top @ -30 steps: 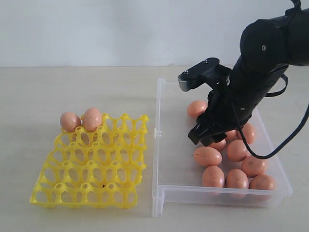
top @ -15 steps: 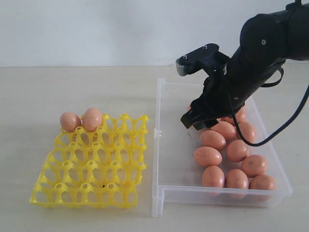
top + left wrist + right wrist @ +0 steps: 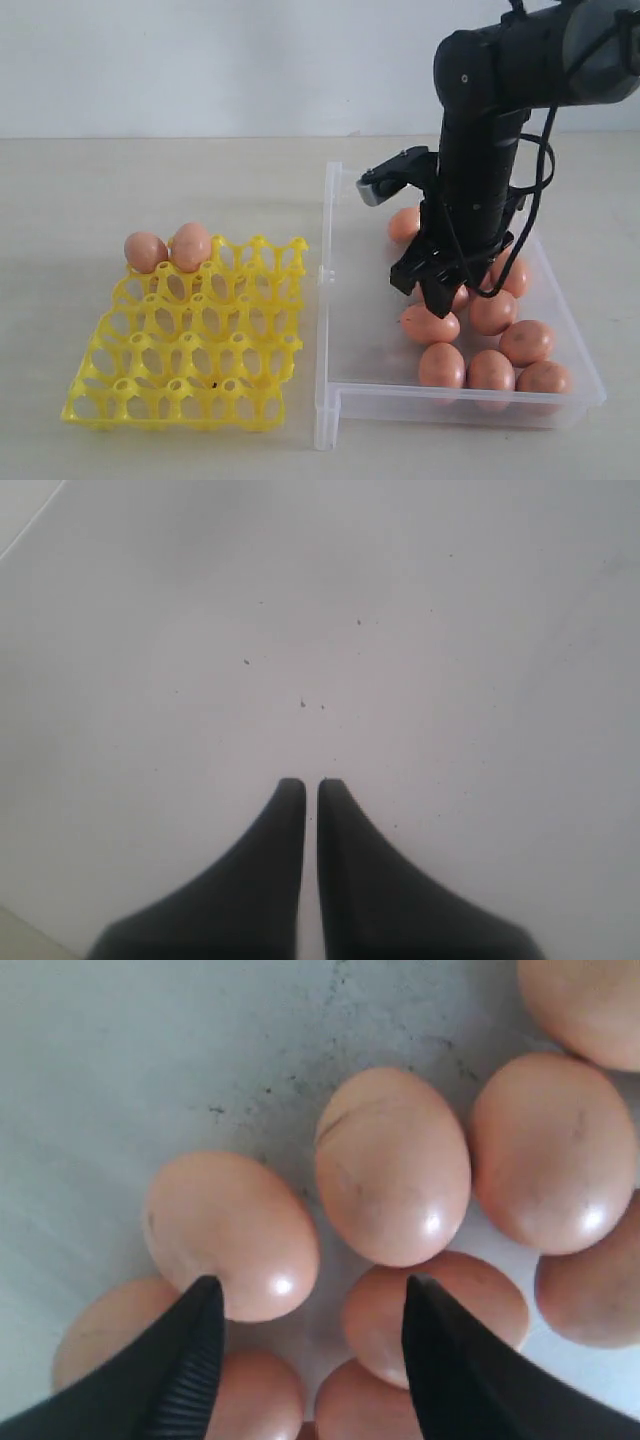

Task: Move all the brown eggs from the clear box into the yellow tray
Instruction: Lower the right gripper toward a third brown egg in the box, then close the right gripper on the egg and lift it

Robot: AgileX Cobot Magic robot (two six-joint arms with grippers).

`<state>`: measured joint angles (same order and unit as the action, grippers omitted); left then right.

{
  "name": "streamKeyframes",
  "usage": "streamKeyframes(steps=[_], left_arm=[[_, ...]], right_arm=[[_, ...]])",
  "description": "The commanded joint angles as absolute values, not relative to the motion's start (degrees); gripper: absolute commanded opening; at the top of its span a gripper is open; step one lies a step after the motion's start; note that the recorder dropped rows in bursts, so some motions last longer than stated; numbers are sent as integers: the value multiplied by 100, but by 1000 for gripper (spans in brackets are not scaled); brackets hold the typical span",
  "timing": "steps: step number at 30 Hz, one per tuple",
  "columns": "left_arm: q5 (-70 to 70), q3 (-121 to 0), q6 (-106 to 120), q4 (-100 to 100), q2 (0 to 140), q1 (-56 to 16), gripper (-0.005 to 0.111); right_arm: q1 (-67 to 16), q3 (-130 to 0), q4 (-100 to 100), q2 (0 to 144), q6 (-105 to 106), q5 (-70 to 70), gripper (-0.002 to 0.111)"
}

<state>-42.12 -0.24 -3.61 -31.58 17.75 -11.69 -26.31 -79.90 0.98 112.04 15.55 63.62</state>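
Right gripper point(image 3: 312, 1285): jaws stand wide apart with nothing between them, pointing down over the cluster in the clear box point(image 3: 345, 300). Left gripper point(image 3: 311, 785): fingers pressed nearly together, empty, over a pale surface point(image 3: 400, 630).

Stock: about nine brown eggs point(image 3: 492, 311) show in the box, lying on their sides toward its right half, most touching a neighbour; the arm may hide more. Two eggs point(image 3: 190, 246) sit in the far-left cups of the yellow tray point(image 3: 190, 375). The other cups are open.

Handling (judgement): treat each egg as light and rigid but thin-shelled, so it cracks rather than gives. The shells look glossy and smooth, so expect slip or roll under an off-centre pinch. Take hold across the short axis at the widest girth, one pad on each side, and close only until it seats.

Candidate: the outer egg point(image 3: 232, 1235) has bare floor on one flank, so a finger can get down there without nudging neighbours. One fingertip point(image 3: 205, 1305) overlaps its shell in the right wrist view, so you need to centre over it first.
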Motion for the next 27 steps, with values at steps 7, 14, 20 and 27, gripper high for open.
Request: streamKeyframes(steps=[7, 14, 20, 27], left_arm=[[-4198, 0, -333, -3174, 1759, -1157, 4], [-4198, 0, -333, -3174, 1759, -1157, 4], [-4198, 0, -333, -3174, 1759, -1157, 4], [-4198, 0, -333, -3174, 1759, -1157, 4]], right_arm=[[-2570, -8294, 661, 11325, 1356, 5731, 45], [-2570, -8406, 405, 11465, 1722, 5713, 45], [-2570, -8582, 509, 11852, 1824, 5901, 45], [-2449, -8622, 506, 11966, 1853, 5966, 43]])
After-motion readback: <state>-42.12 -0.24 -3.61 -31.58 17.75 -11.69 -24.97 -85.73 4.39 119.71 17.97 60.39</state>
